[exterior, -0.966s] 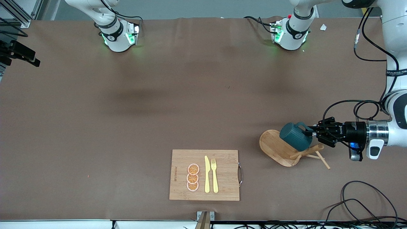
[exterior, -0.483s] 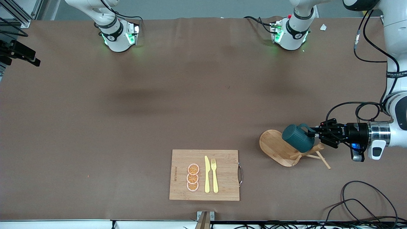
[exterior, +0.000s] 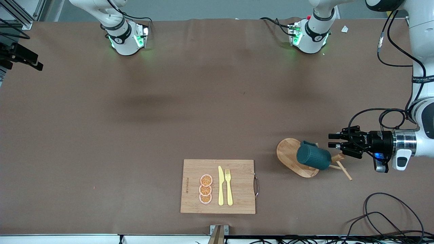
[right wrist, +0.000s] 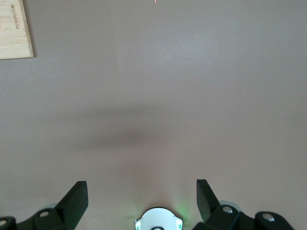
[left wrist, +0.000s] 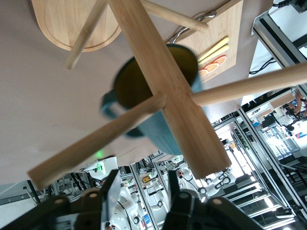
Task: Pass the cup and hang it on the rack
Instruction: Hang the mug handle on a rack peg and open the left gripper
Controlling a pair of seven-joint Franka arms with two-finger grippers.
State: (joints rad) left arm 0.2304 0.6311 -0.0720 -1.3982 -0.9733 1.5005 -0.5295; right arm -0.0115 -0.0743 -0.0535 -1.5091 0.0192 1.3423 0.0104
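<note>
The dark teal ribbed cup (exterior: 312, 158) hangs tilted against the wooden rack's post (exterior: 339, 157), over the rack's oval base (exterior: 287, 153). In the left wrist view the cup (left wrist: 165, 136) sits by the post (left wrist: 168, 86), with its handle at a peg (left wrist: 96, 141) and its yellowish inside showing. My left gripper (exterior: 329, 141) is level with the top of the rack, a short way off the cup, open and empty. In its own view its fingers (left wrist: 112, 187) stand apart with nothing between them. My right gripper (right wrist: 140, 184) waits open, high over bare table.
A rectangular cutting board (exterior: 237, 203) with orange slices (exterior: 205, 189), a yellow knife (exterior: 220, 185) and a fork (exterior: 229, 186) lies near the front edge. Loose cables (exterior: 383, 210) lie at the left arm's end, near the front.
The left gripper opened and let go of the cup. The cup dropped lower on the rack and tipped. The gripper stayed almost still.
</note>
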